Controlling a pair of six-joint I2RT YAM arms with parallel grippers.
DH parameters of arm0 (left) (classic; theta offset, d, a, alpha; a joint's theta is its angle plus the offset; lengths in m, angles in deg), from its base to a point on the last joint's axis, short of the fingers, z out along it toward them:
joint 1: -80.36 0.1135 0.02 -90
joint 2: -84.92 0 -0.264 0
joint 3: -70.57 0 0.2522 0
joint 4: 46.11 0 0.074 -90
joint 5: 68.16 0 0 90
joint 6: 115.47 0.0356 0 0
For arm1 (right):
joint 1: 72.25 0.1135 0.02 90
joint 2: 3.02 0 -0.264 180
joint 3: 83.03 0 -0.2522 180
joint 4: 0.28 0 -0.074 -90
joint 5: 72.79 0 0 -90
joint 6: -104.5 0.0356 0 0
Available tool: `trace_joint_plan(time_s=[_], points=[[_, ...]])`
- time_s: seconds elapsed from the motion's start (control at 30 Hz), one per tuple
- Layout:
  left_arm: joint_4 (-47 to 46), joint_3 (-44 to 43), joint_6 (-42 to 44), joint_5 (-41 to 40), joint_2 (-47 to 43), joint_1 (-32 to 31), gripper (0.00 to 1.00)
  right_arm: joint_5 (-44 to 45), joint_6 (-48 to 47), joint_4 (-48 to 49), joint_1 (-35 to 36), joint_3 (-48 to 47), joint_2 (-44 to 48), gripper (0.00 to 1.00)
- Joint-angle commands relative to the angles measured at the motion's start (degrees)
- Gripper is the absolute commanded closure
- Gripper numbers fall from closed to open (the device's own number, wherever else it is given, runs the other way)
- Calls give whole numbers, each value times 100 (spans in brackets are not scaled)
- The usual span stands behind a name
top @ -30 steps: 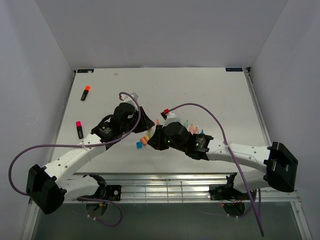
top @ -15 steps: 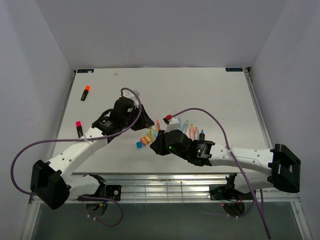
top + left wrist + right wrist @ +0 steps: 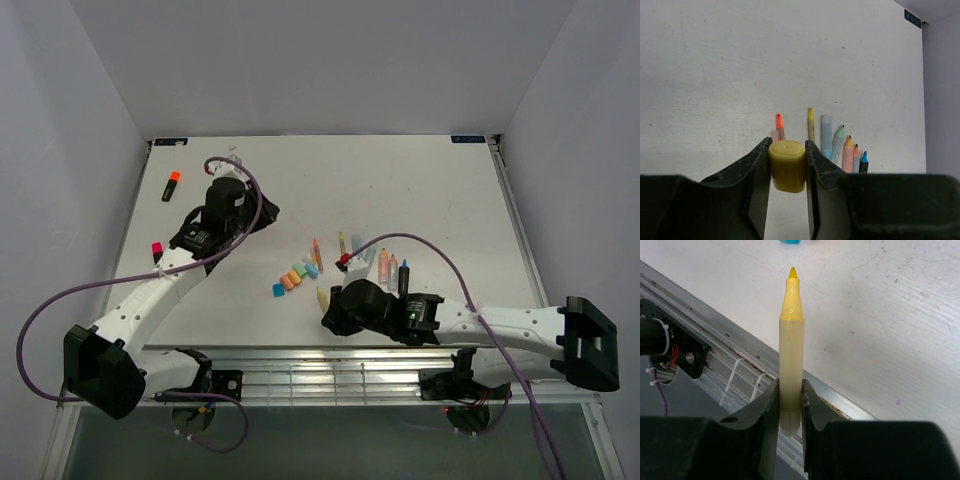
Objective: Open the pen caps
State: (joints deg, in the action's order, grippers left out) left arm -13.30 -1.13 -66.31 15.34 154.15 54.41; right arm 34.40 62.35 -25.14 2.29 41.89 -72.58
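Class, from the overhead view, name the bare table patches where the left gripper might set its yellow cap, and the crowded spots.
Bare: the table's far right, between the back edge, right edge and the row of uncapped pens; also the far middle beyond that row. Crowded: near middle, with loose caps, pens and right gripper.

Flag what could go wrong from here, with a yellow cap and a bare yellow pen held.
1. The right tool grips the yellow pen by its tail above the table's near edge; released here, it might fall into the rail.
2. The left tool pinches the yellow cap above the table; dropped, it may bounce into the laid-out pens.
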Motion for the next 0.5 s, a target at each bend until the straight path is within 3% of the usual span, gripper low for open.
trace_joint_plan(time_s=[0.0, 0.13, 0.3, 0.47], points=[[99, 35, 366, -79, -59, 12, 100, 504, 22, -463, -272, -34, 696, 92], [204, 659, 428, 17, -313, 12, 100, 347, -250, -955, -1168, 71, 1356, 92], [152, 1634, 270, 316, -735, 11, 100, -268, -821, -1299, -2952, 326, 2059, 92], [-137, 2671, 208, 509, -1025, 12, 100, -1024, -1383, -1343, -4287, 493, 1929, 92]])
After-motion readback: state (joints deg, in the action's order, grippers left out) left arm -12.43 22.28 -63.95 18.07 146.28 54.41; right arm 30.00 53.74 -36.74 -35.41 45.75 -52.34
